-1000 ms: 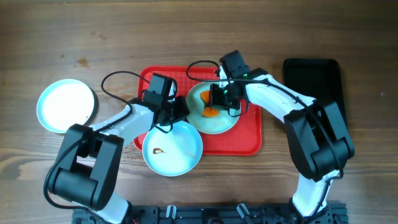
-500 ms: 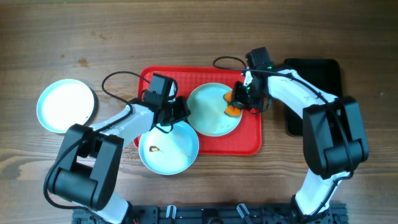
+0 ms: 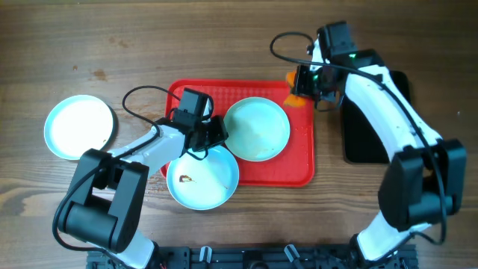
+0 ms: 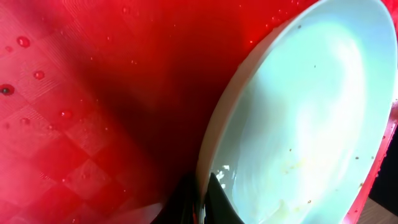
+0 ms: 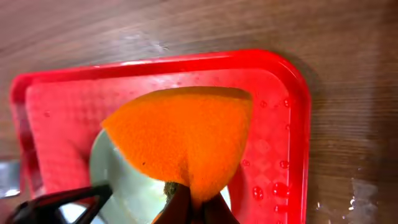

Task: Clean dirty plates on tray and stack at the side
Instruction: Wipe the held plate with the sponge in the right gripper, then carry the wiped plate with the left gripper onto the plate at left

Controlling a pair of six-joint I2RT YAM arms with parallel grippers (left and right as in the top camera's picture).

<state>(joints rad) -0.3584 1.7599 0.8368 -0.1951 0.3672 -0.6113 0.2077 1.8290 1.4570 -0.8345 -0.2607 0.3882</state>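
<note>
Sponge (image 3: 294,91) sits pinched in the right gripper (image 3: 302,84) over the tray's (image 3: 299,161) far right corner; left gripper (image 3: 211,136) clamps the rim of the middle plate on the tray; smeared plate (image 3: 202,179) overhangs the tray's near left edge; third plate (image 3: 80,125) rests near the table's (image 3: 224,37) left edge, bare wood around it.

The table (image 3: 224,37) is brown wood. A small black tray (image 3: 357,142) lies near the right edge. An orange sponge (image 3: 296,84) is just beside its far left corner. A black bar (image 3: 246,258) runs along the near edge.
</note>
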